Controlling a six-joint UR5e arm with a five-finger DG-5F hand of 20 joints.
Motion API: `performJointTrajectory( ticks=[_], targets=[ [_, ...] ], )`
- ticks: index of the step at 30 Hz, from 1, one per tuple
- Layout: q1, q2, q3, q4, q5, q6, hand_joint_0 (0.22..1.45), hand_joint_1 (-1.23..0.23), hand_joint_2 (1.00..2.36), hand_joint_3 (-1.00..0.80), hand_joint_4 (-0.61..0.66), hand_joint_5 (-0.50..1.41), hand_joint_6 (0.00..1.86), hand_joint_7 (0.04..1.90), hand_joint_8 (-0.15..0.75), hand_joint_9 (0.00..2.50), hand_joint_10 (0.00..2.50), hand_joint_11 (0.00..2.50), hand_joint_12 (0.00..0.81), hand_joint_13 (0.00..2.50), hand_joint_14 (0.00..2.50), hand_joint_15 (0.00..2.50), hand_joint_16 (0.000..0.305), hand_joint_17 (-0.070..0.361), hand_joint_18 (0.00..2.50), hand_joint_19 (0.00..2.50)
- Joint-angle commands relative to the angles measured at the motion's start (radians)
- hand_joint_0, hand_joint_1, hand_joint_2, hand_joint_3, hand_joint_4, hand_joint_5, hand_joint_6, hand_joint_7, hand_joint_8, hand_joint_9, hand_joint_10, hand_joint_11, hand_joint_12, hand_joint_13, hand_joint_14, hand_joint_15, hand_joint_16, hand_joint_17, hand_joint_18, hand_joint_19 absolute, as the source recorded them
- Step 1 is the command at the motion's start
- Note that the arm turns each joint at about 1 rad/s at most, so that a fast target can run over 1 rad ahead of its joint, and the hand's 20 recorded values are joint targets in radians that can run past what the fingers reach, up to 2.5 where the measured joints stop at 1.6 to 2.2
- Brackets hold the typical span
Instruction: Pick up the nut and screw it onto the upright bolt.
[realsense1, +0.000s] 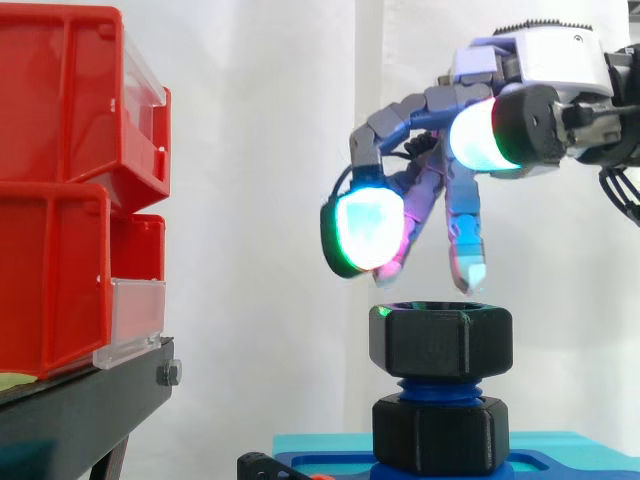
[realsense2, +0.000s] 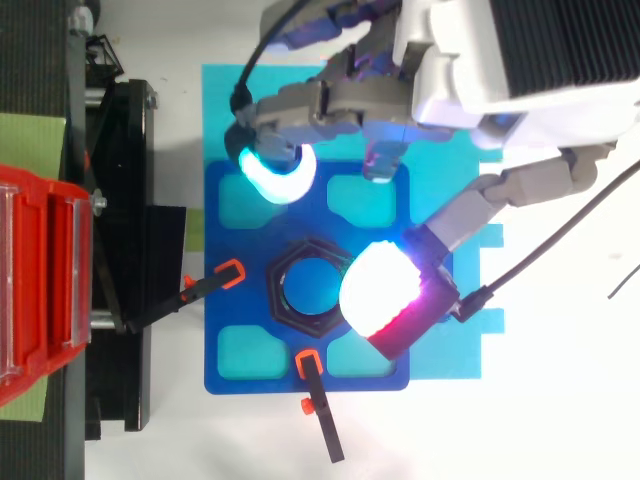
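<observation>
My robot hand (realsense1: 530, 60), spread and empty, over the nut (realsense1: 440, 345).
Side view: the nut sits atop the upright bolt (realsense1: 440, 388), straight below my splayed fingertips (realsense1: 368, 232), apart. Top view: glowing pads flank the nut (realsense2: 276, 292), its axis vertical.

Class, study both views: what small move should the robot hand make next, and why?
Probably lower the hand so its fingertips bracket the black hexagonal plastic nut. The nut already sits atop the blue threaded bolt, and the open fingers hover just above it, touching nothing.
</observation>
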Motion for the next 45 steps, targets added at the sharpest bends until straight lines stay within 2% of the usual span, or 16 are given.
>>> performJointTrajectory(
  ticks=[1, 3, 4, 5, 6, 7, 9, 11, 13, 15, 26, 34, 45],
  targets=[
    [-0.002, 0.0, 0.007, 0.005, 0.0, -0.001, 0.5, -0.37, 1.0, -0.5, 0.26, -0.05, 0.5, 0.85, 0.254, 1.42, 0.0, 0.03, 0.238, 0.91, 0.0, 0.0, 0.02, 0.046, 0.49, 0.0],
    [0.0, -0.002, 0.004, 0.004, 0.0, -0.009, 0.49, -0.37, 1.0, -0.5, 0.26, -0.06, 0.5, 0.8, 0.251, 1.38, 0.0, 0.01, 0.238, 0.86, 0.0, 0.0, 0.022, 0.049, 0.45, 0.0],
    [0.003, -0.002, 0.004, 0.005, 0.0, -0.011, 0.49, -0.38, 1.0, -0.5, 0.25, -0.07, 0.5, 0.76, 0.231, 1.26, 0.0, 0.0, 0.25, 0.71, 0.0, 0.0, 0.024, 0.053, 0.3, 0.0],
    [0.006, -0.002, -0.003, 0.009, 0.003, -0.015, 0.49, -0.38, 1.0, -0.5, 0.25, -0.08, 0.5, 0.75, 0.222, 1.2, 0.0, 0.0, 0.253, 0.68, 0.0, 0.0, 0.023, 0.052, 0.27, 0.0],
    [0.007, -0.002, -0.007, 0.01, 0.003, -0.015, 0.48, -0.39, 1.0, -0.5, 0.23, -0.09, 0.5, 0.71, 0.213, 1.04, 0.0, 0.0, 0.265, 0.48, 0.0, 0.0, 0.024, 0.055, 0.01, 0.0],
    [0.007, -0.002, -0.007, 0.01, 0.003, -0.015, 0.48, -0.39, 1.0, -0.5, 0.22, -0.1, 0.5, 0.67, 0.198, 0.91, 0.0, 0.0, 0.264, 0.38, 0.0, 0.0, 0.026, 0.06, 0.0, 0.0],
    [0.017, -0.002, -0.044, 0.033, 0.003, -0.012, 0.46, -0.38, 1.0, -0.5, 0.19, -0.14, 0.5, 0.6, 0.189, 0.56, 0.0, 0.0, 0.287, 0.12, 0.0, 0.0, 0.032, 0.073, 0.0, 0.0],
    [0.024, -0.002, -0.082, 0.073, 0.006, -0.003, 0.46, -0.38, 1.0, -0.5, 0.16, -0.16, 0.5, 0.57, 0.174, 0.42, 0.0, 0.0, 0.29, 0.04, 0.0, 0.0, 0.034, 0.076, 0.0, 0.0],
    [0.03, -0.002, -0.102, 0.113, 0.012, 0.011, 0.45, -0.36, 1.0, -0.5, 0.13, -0.19, 0.5, 0.56, 0.168, 0.28, 0.0, 0.0, 0.297, 0.0, 0.0, 0.0, 0.036, 0.081, 0.0, 0.0],
    [0.036, -0.002, -0.104, 0.128, 0.015, 0.02, 0.45, -0.35, 1.0, -0.5, 0.12, -0.19, 0.5, 0.55, 0.17, 0.24, 0.0, 0.0, 0.3, 0.0, 0.0, 0.0, 0.036, 0.082, 0.0, 0.0],
    [0.059, -0.002, -0.104, 0.117, 0.035, 0.02, 0.45, -0.31, 1.0, -0.5, 0.15, -0.18, 0.5, 0.58, 0.187, 0.28, 0.0, 0.0, 0.312, 0.0, 0.0, 0.0, 0.039, 0.087, 0.0, 0.0],
    [0.064, 0.0, -0.105, 0.101, 0.032, 0.022, 0.46, -0.33, 1.0, -0.5, 0.19, -0.15, 0.5, 0.62, 0.204, 0.41, 0.0, 0.0, 0.307, 0.05, 0.0, 0.0, 0.036, 0.081, 0.0, 0.0],
    [0.067, -0.002, -0.104, 0.065, 0.032, 0.02, 0.46, -0.34, 1.0, -0.5, 0.2, -0.14, 0.5, 0.67, 0.216, 0.44, 0.0, 0.0, 0.306, 0.07, 0.0, 0.0, 0.035, 0.079, 0.0, 0.0]
  ],
)
